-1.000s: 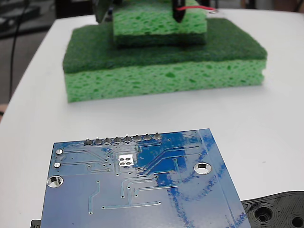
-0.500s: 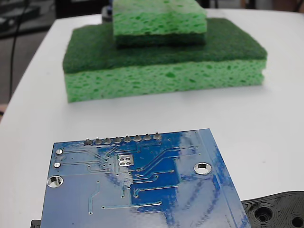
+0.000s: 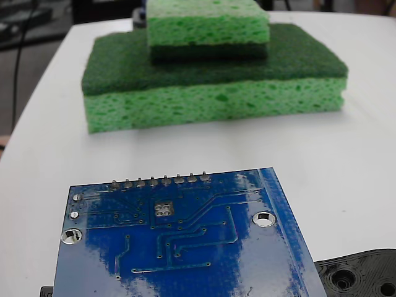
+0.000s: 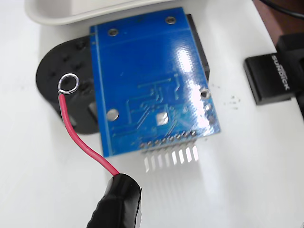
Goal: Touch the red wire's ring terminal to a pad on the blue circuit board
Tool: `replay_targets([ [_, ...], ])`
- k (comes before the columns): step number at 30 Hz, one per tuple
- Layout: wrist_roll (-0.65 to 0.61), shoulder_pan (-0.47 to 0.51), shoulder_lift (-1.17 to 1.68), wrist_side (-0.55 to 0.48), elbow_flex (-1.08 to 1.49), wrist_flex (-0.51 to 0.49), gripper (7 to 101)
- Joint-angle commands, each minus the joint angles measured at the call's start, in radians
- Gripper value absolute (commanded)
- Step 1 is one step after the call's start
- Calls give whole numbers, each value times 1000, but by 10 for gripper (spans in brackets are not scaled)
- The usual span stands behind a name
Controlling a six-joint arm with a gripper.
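Where the claw [image 4: 118, 202] shows at the bottom of the wrist view, only a black taped tip appears, with the red wire [image 4: 80, 142] coming out of it; whether its jaws are wide or narrow I cannot tell. Thin and springy, the wire likely flexes on contact. Its small silvery ring [image 4: 68, 83] hangs over a black plate [image 4: 57, 71], just left of the glossy, stiff blue board [image 4: 147, 80] on the white counter [image 4: 266, 166].

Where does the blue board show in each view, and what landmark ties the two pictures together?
Fixed view: the blue board fills the bottom centre, in front of the green sponges.
Wrist view: the board sits upper centre, right of the ring terminal on the red wire.
Shared landmark: the row of solder points along one board edge.
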Motion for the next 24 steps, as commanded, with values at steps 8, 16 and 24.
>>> replay_targets([
  [8,71,-25,-152,87,-123,23,1003],
  [16,104,-35,-235,118,-183,63,1003],
  [24,118,-66,-302,169,-218,64,1003],
])
